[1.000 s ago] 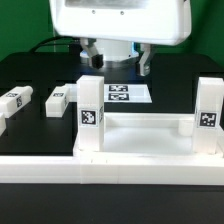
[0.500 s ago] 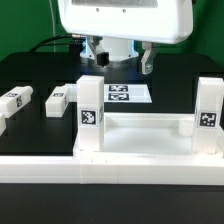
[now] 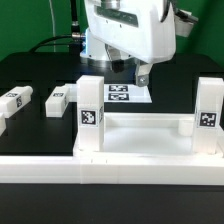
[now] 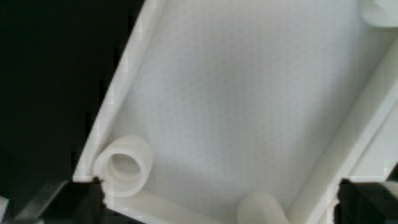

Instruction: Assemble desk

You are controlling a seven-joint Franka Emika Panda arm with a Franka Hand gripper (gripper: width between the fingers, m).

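The desk's white top (image 3: 145, 125) lies at the front of the black table. A tagged white leg stands upright at each end of it, one on the exterior view's left (image 3: 91, 115) and one on its right (image 3: 209, 115). Two more tagged legs (image 3: 57, 98) (image 3: 12, 100) lie loose further left. My gripper (image 3: 125, 68) hangs open above the top, touching nothing. In the wrist view the top's rimmed face (image 4: 249, 100) fills the picture, with an empty round corner socket (image 4: 128, 165). My open gripper (image 4: 210, 205) shows only as dark fingertips (image 4: 45, 205) at the edges.
The marker board (image 3: 122, 93) lies flat on the table behind my hand. A long white border bar (image 3: 40, 170) runs along the front edge below the desk top. Dark cables hang behind the arm at the back.
My hand has turned and swung toward the exterior view's right, coming lower over the desk top. The jaws stay open. The desk top and legs have not moved.
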